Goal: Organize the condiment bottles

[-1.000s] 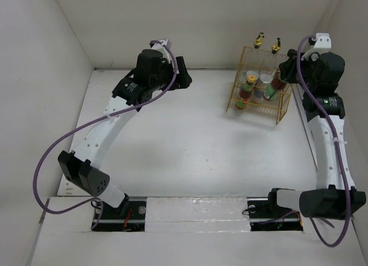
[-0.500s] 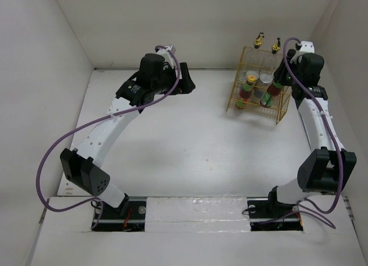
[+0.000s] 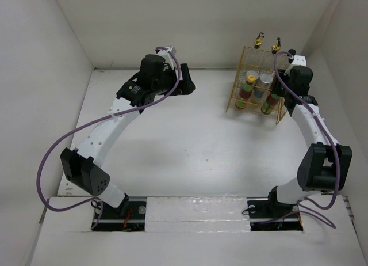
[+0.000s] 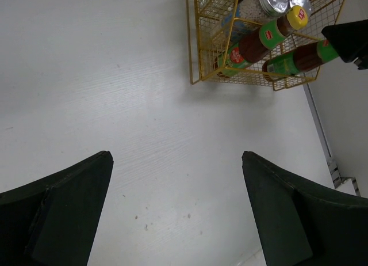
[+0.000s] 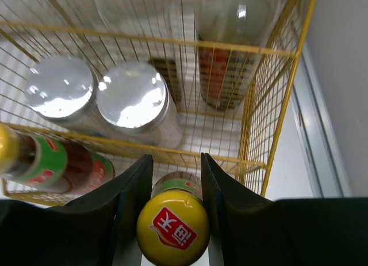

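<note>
The yellow-capped sauce bottle (image 5: pixel 172 234) sits at the bottom centre of the right wrist view. The right gripper (image 5: pixel 175 179) is clamped on its neck, a dark finger pressed to each side just under the cap. The bottle hangs at the front right corner of the yellow wire rack (image 5: pixel 276 50), which stands in the upper right of the overhead frame. I judge this to be the placing step: the bottle is being set into the front row beside the second sauce bottle (image 5: pixel 52 162). Whether its base already rests on the rack floor I can't quite tell, since the cap hides part of the bottle below it.

The next move calls for settling the bottle, easing the jaws apart, then lifting straight up so the fingers clear the wires and don't tip it.

The right wrist view shows the two silver-topped shakers (image 5: pixel 135 96) just behind the front rail and a clear glass bottle (image 5: pixel 236 24) in the back row. The overhead view adds the gold pourers (image 3: pixel 260 40) above the rack. The left wrist view shows both sauce bottles side by side from afar. It also shows the left gripper (image 4: pixel 176 156) with jaws spread wide over bare table (image 4: pixel 115 76), holding nothing.
</note>
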